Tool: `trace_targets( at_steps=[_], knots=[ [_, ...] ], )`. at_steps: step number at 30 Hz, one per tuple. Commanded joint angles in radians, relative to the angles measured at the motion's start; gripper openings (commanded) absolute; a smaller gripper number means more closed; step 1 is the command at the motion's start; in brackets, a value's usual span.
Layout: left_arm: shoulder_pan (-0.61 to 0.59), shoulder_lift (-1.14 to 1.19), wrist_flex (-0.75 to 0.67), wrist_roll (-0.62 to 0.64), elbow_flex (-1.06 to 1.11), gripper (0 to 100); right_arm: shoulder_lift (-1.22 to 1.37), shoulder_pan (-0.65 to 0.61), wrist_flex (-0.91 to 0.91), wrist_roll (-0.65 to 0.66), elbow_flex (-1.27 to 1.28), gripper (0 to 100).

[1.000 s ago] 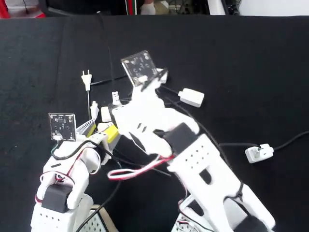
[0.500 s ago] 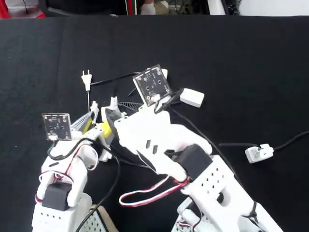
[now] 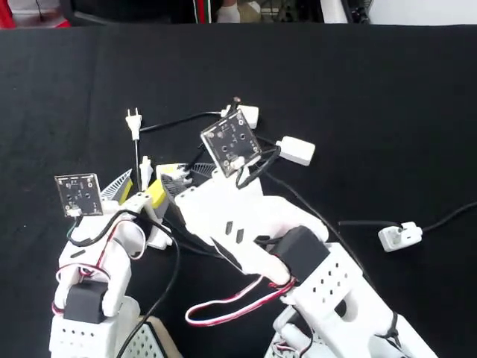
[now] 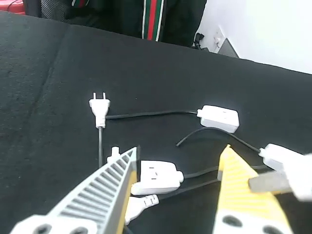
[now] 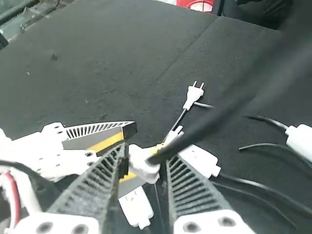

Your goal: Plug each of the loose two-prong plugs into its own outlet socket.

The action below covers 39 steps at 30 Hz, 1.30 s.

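Black cloth table point(image 3: 387, 89), cords all over. Nearest: right gripper point(image 5: 145, 155) clenched on a white plug point(image 5: 140, 168), black cord trailing off; can't see which way the prongs face. Left gripper point(image 4: 180, 150) released, outlet socket point(image 4: 156, 175) lying btwn its fingers. To do it well: left pins socket first, right squares prongs w/ slots, pushes straight, no twist. Farther back, loose plug point(image 4: 99, 106) & second socket point(image 4: 220, 117) lie well apart.

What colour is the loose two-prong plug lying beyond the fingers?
White. The two-prong plug shows best in the left wrist view.
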Motion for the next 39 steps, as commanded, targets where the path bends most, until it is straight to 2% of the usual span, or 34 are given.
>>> trace_targets(
  at_steps=[1, 6, 12, 20, 23, 28, 35, 39],
  knots=[
    [-0.068, -0.009, -0.034, 0.009, -0.025, 27, 0.038, -0.026, 0.046, 0.038, -0.021, 2.1],
    [-0.081, -0.009, -0.029, 0.005, -0.024, 27, 0.189, -0.061, 0.12, 0.1, -0.116, 1.6],
    [-0.07, -0.009, 0.066, -0.144, -0.03, 27, 0.384, 0.037, 0.183, 0.163, -0.242, 1.4],
    [-0.079, -0.009, 0.241, -0.48, 0.015, 26, 0.552, 0.233, 0.348, 0.275, -0.426, 1.3],
    [-0.081, -0.009, 0.285, -0.557, 0.038, 26, 0.63, 0.322, 0.381, 0.342, -0.412, 1.2],
    [-0.117, -0.009, 0.318, -0.583, 0.051, 26, 0.684, 0.445, 0.259, 0.405, -0.3, 1.2],
    [-0.208, -0.009, 0.31, -0.583, 0.074, 27, 0.685, 0.445, 0.17, 0.491, -0.205, 1.2],
    [-0.209, -0.009, 0.308, -0.583, 0.076, 26, 0.684, 0.368, 0.213, 0.502, -0.189, 1.2]
  ],
)
